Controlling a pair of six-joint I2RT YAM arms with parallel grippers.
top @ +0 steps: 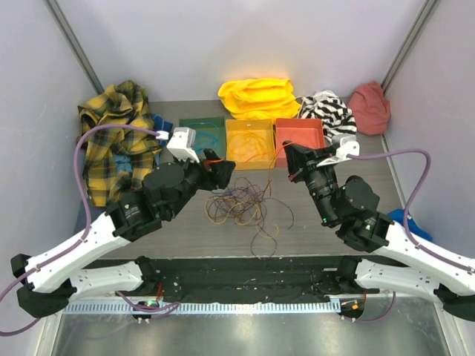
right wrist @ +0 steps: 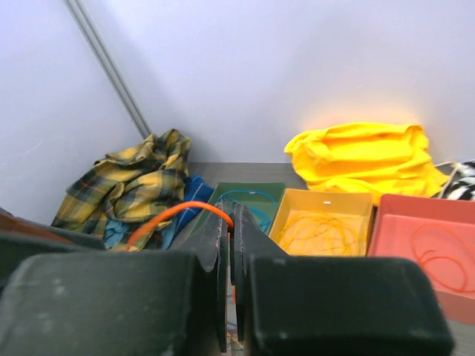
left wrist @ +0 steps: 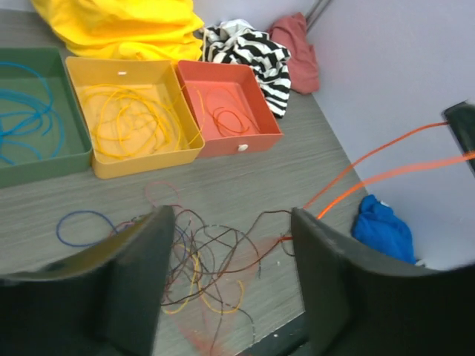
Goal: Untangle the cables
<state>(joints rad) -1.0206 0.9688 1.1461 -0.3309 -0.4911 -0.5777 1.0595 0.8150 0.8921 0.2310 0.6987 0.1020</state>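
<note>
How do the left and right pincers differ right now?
Left pincer stands open, gripping nothing; right pincer is shut on the orange cable. Left pincer hangs above the cable tangle; right pincer sits by the red tray. Both are black, two-fingered.

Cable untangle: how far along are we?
Partly done. Sorted loops already lie in the green plastic tray, yellow plastic tray and red plastic tray. In hand: the right fingers are shut on a thin orange cable; the left fingers stand open. Left: the mixed tangle of thin cables on the grey table.
</note>
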